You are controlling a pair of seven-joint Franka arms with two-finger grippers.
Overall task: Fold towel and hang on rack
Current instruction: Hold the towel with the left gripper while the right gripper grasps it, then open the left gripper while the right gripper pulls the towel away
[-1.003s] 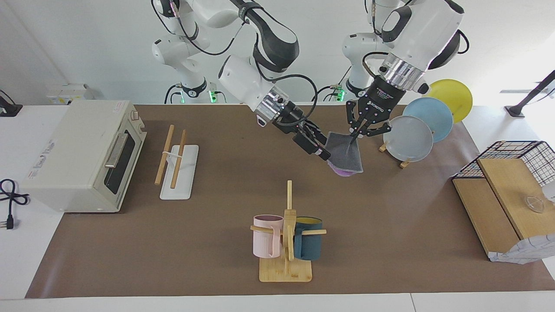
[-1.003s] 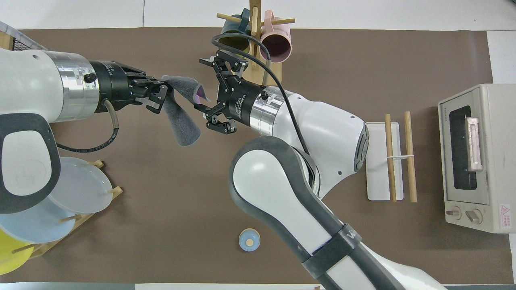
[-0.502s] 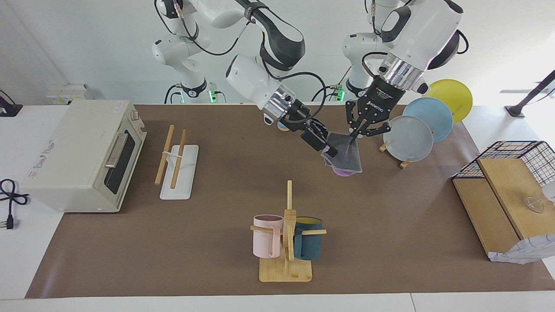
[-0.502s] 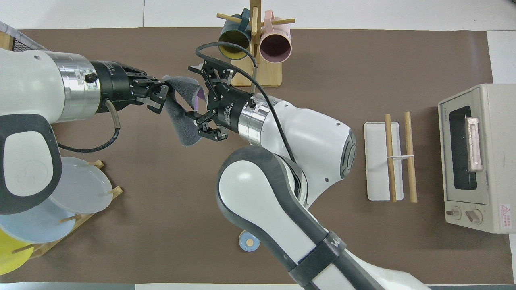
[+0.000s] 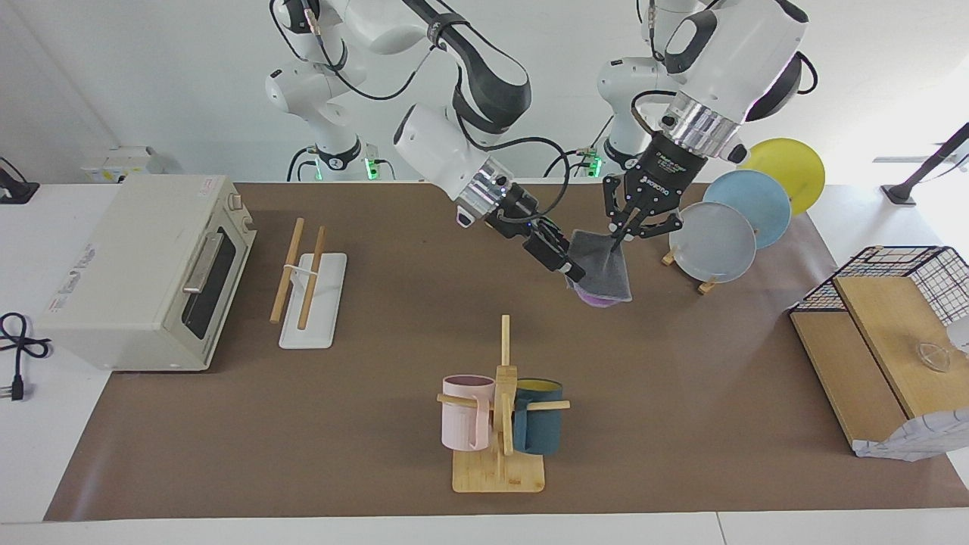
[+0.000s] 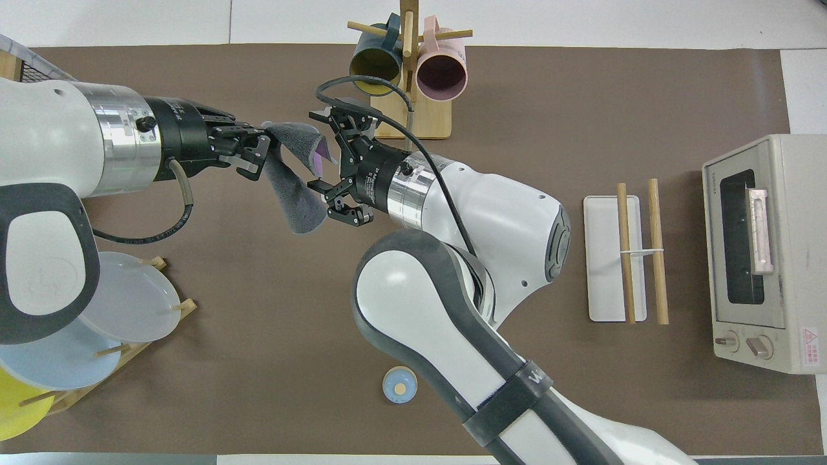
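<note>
The towel [image 5: 606, 276] hangs in the air, dark grey face outward with a bit of purple at its lower edge. It also shows in the overhead view [image 6: 294, 194]. My left gripper [image 5: 619, 236] is shut on its top corner and holds it over the mat beside the plate stand; it also shows from above [image 6: 261, 152]. My right gripper [image 5: 564, 265] is open at the towel's hanging side edge, its jaws spread wide around that edge [image 6: 329, 169]. The rack [image 5: 303, 272], two light-wood rods over a white base, stands bare beside the toaster oven [image 6: 623, 252].
A toaster oven [image 5: 144, 272] stands at the right arm's end. A bamboo mug tree [image 5: 501, 409] with pink and teal mugs is farther out. A plate stand [image 5: 715, 242] and a wire basket with wooden boards [image 5: 886, 333] are at the left arm's end. A small blue disc [image 6: 399, 385] lies near the robots.
My right gripper has moved in from beside the towel to its hanging edge. My left gripper has kept still with the towel.
</note>
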